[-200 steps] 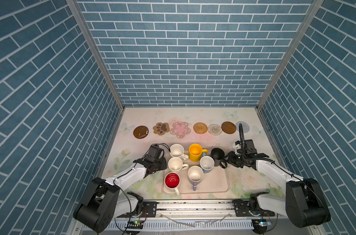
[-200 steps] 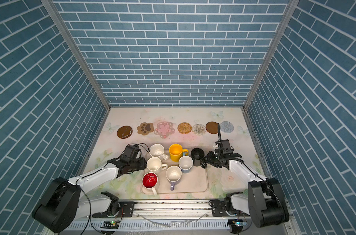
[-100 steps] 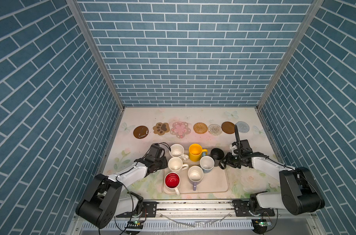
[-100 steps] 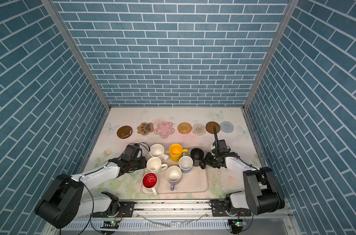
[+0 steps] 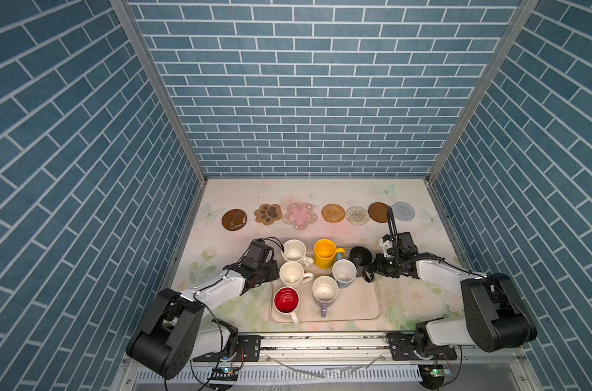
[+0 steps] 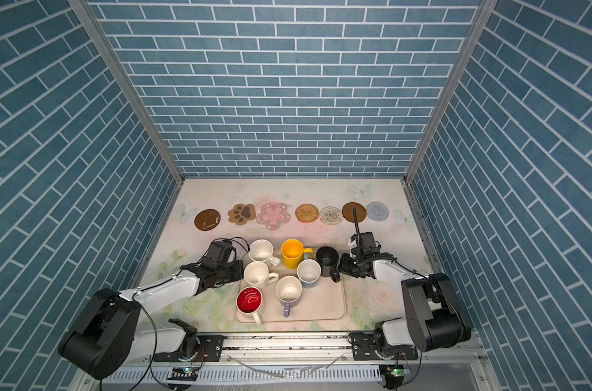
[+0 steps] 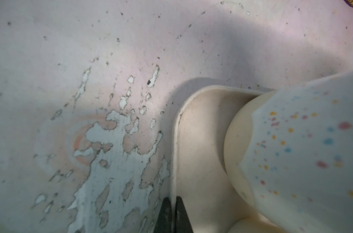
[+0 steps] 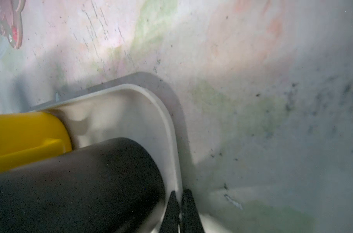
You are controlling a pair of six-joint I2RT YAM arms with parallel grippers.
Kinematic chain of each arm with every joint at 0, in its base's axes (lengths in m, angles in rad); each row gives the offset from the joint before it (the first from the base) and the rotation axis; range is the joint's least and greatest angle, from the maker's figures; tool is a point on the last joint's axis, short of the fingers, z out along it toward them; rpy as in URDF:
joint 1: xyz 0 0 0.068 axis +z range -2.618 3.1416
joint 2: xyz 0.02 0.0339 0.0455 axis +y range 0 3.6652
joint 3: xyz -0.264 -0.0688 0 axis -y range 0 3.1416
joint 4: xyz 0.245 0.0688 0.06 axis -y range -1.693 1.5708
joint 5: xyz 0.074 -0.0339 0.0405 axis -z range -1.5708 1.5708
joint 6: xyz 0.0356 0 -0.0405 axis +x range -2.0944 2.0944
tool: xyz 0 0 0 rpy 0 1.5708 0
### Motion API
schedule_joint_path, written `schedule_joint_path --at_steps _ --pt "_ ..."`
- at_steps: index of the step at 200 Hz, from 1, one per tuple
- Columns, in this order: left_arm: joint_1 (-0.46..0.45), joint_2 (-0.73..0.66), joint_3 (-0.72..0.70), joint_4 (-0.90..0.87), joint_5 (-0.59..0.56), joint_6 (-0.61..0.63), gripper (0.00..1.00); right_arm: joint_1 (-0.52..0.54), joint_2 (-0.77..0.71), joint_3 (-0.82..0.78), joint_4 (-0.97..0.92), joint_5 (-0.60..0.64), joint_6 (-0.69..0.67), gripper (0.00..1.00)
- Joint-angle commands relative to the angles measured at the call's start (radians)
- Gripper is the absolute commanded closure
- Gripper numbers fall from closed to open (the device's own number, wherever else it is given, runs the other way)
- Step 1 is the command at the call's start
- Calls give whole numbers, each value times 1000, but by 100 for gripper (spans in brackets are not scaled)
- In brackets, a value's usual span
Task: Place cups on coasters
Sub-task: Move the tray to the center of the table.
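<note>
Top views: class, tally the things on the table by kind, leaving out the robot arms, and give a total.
cups: 7
coasters: 7
tray: 1
Total: 15

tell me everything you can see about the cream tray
The tray is a cream rectangle with rounded corners and a low raised rim, smooth like plastic, slightly scuffed. It lies level on the floral table, close to the robot. Seven mugs stand upright in it, crowded toward its far and left parts; the near right part is bare. The left end effector is shut on its left rim, the right end effector on its right rim, each near a far corner.
</note>
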State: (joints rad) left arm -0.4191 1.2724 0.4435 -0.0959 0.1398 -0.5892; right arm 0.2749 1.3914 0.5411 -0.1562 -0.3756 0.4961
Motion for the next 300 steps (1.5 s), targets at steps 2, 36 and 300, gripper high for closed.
schedule_joint_path --at_steps 2,36,300 --pt "2 20 -19 5 19 -14 100 4 37 -12 5 15 101 100" --pt "2 32 2 14 19 -16 100 4 35 -6 18 19 109 100" --pt "115 377 373 45 51 7 100 -12 356 336 22 -46 102 100"
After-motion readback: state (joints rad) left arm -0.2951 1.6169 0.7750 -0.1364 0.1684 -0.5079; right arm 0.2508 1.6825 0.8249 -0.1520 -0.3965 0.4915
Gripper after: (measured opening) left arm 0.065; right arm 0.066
